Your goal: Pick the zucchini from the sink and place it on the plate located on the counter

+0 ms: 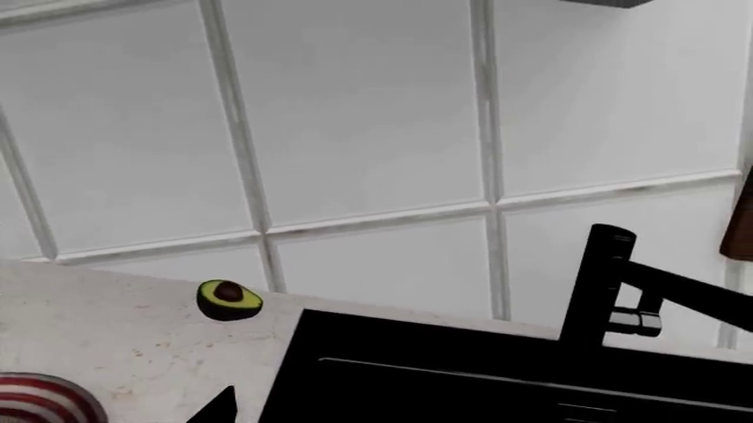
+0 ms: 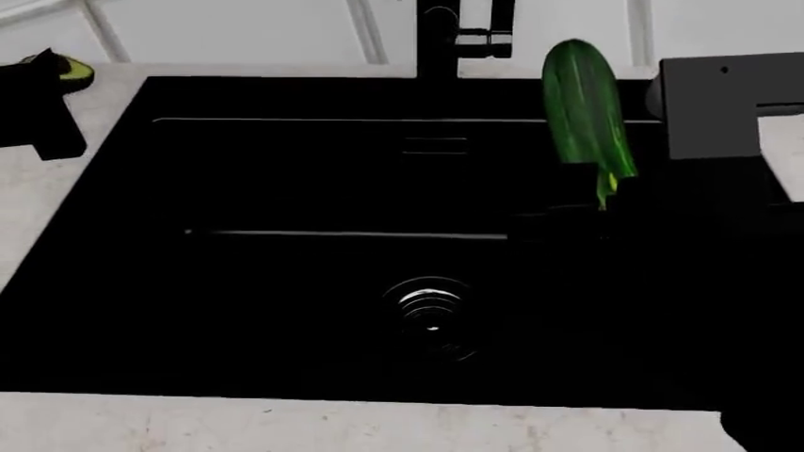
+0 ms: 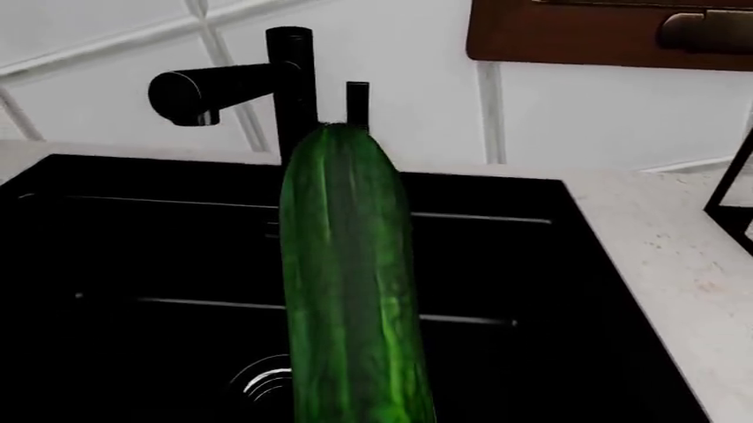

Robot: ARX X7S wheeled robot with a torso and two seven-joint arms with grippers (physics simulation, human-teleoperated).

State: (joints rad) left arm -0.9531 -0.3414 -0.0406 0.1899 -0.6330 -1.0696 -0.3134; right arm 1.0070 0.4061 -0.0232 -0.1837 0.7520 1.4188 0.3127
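The zucchini, dark green and glossy, stands nearly upright in the air over the right side of the black sink. My right gripper is shut on its lower, yellow-streaked end, dark against the basin. The zucchini fills the middle of the right wrist view and hides the fingers. The plate with red rings shows only as a rim on the counter, left of the sink. My left gripper hovers over the counter at the sink's far left corner; only one dark fingertip shows.
A halved avocado lies on the counter by the tiled wall, behind the plate. The black faucet rises at the sink's back edge, just left of the zucchini. The drain sits mid-basin. A black wire frame stands right of the sink.
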